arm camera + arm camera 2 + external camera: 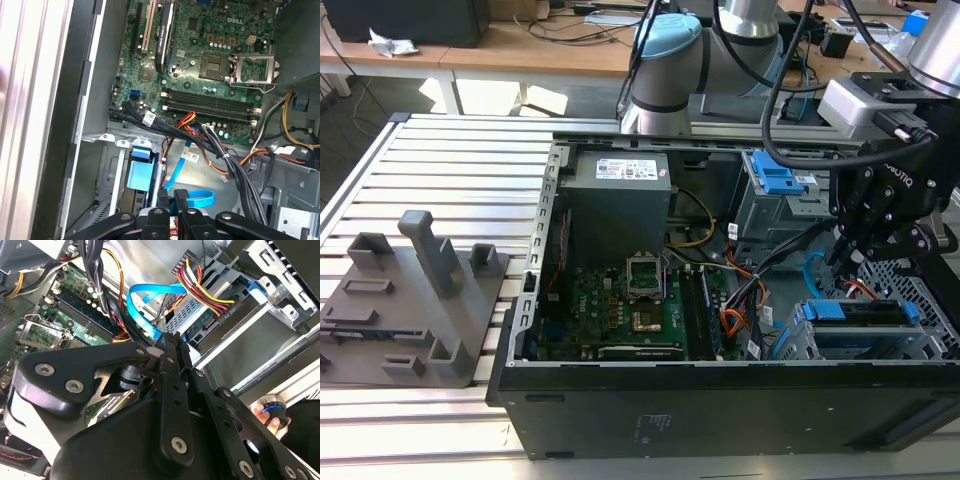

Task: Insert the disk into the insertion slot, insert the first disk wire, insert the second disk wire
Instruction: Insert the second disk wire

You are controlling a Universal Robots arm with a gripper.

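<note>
Disk (855, 312), grey in its blue plastic carrier, sits in the perforated silver cage slot (910, 345). Black gripper (170, 342), fingers pressed together, seemingly pinching a connector; push it straight, avoiding the blue flat cable (142, 302).

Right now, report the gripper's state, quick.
Gripper: fingers closed together above the drive bay, their tips next to the blue flat cable. Whether they pinch a connector cannot be told.
</note>
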